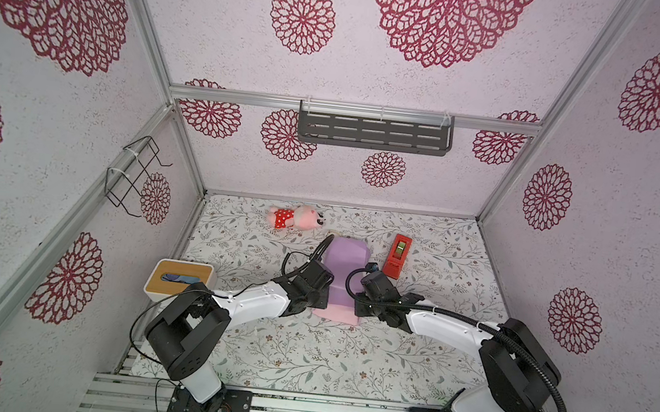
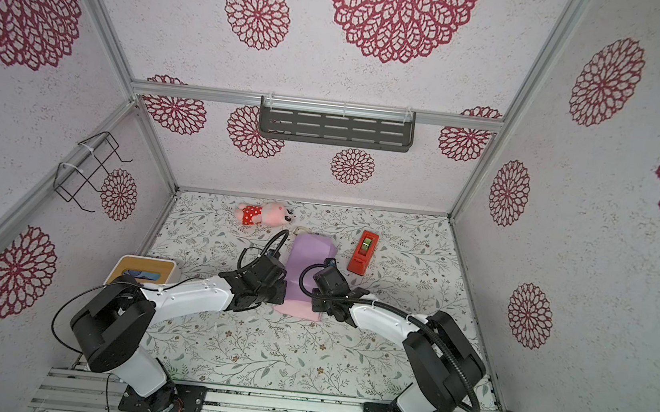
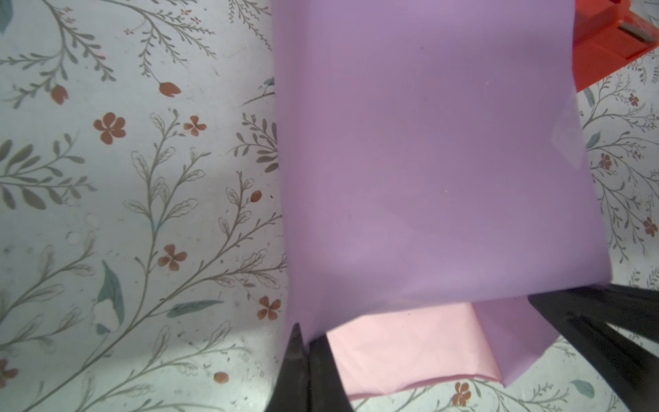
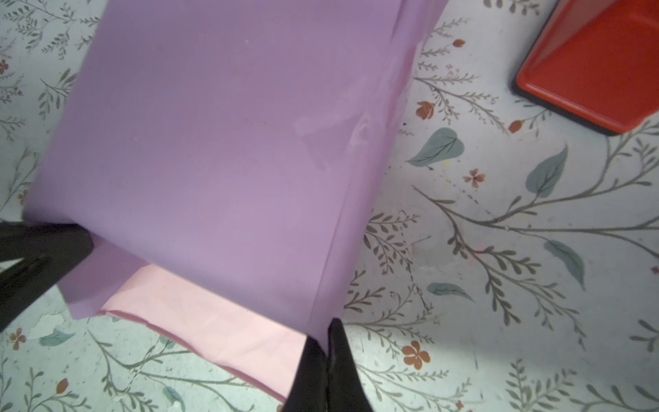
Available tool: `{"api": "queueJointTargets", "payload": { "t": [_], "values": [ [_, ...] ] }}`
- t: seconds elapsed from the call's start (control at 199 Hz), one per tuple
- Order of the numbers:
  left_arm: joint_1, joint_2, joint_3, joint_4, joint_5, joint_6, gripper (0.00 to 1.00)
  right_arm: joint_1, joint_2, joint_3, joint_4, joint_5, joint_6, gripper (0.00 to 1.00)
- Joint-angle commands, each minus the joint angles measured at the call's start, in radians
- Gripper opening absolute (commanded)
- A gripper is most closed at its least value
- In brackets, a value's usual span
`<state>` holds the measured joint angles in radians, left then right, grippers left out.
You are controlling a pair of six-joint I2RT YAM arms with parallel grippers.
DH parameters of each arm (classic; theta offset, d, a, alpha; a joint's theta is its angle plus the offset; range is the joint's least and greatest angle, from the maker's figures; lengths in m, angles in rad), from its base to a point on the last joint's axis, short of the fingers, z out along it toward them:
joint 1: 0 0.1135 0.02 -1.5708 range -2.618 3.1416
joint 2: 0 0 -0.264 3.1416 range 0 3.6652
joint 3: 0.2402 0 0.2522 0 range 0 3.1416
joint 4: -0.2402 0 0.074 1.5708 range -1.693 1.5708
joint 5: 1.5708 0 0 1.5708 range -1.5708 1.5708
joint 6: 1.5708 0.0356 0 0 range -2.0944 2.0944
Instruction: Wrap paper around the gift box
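Near mid-table, left gripper [image 3: 307, 344] and right gripper [image 4: 325, 339] each pinch a near corner of the paper [image 1: 345, 265], lilac face draped over the hidden gift box; next, probably, pulling that flap taut.

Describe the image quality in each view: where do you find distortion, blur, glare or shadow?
Both top views: wide-angle distortion splays the walls, and the light is even. Left wrist view: the left gripper is blurred close to the lens. Right wrist view: a glare patch lies on the paper, and the right gripper is blurred.
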<state>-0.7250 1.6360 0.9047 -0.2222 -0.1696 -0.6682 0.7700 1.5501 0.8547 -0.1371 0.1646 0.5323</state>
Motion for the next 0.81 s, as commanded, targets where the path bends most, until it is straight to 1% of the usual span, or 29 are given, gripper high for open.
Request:
{"api": "queueJointTargets", "payload": {
  "t": [0.0,0.357,0.423,0.528,0.634,0.8],
  "values": [
    [0.012,0.021,0.020,0.002,-0.012,0.005,0.00,-0.008,0.005,0.015,-0.010,0.033,-0.013,0.00],
    [0.012,0.004,0.008,0.001,-0.003,-0.004,0.00,-0.008,-0.004,0.012,-0.007,0.035,-0.007,0.00],
    [0.012,-0.012,-0.007,-0.002,-0.002,-0.008,0.15,-0.009,-0.003,0.014,-0.007,0.035,-0.006,0.00],
    [0.012,-0.035,-0.047,-0.003,0.010,-0.019,0.30,-0.010,-0.003,0.014,-0.008,0.035,-0.006,0.01],
    [0.012,-0.040,-0.084,0.013,0.027,-0.030,0.33,-0.011,-0.004,0.014,-0.009,0.035,-0.005,0.03],
    [0.012,-0.006,-0.084,0.035,0.057,-0.027,0.33,-0.011,-0.002,0.011,-0.007,0.036,-0.003,0.03]
  ]
}}
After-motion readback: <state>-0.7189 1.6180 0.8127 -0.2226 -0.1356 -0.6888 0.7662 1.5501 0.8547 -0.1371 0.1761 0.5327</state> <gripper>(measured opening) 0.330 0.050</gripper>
